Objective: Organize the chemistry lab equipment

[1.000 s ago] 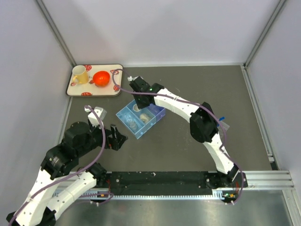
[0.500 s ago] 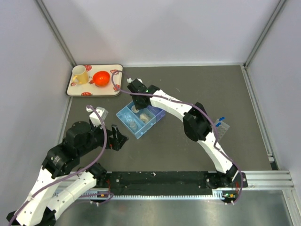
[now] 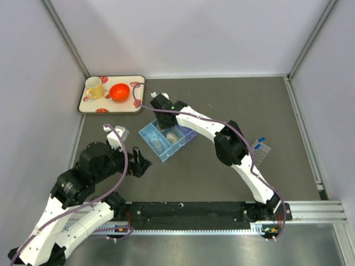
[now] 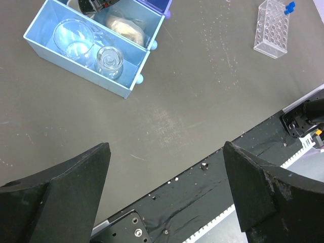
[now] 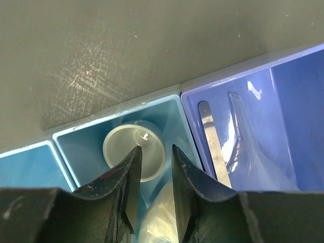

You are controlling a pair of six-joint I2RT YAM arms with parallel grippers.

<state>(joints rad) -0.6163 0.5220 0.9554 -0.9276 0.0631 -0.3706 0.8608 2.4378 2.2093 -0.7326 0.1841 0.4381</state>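
A blue organizer box (image 3: 161,151) holds the lab items. My right gripper (image 3: 162,113) hangs over its back compartment. In the right wrist view the gripper (image 5: 156,149) has its jaws a narrow gap apart above a small white round cup (image 5: 121,147), with a crumpled clear plastic piece (image 5: 157,223) lying below them. A clear funnel (image 5: 253,147) and a thin flat rod (image 5: 212,139) lie in the purple compartment. Clear round cups (image 4: 109,59) sit in the front compartment. My left gripper (image 4: 166,152) is wide open and empty over bare table. The clear tube rack (image 4: 273,28) holds a blue-capped tube (image 4: 289,6).
A tray (image 3: 111,110) at the back left carries the yellow mug (image 3: 94,87) and the orange-red bowl (image 3: 119,91). The tube rack (image 3: 259,149) stands right of the right arm. A black rail (image 4: 202,202) runs along the near edge. Walls close in on three sides.
My right gripper has moved down over the box, and its elbow has swung left, uncovering the tube rack. The left arm has barely moved.
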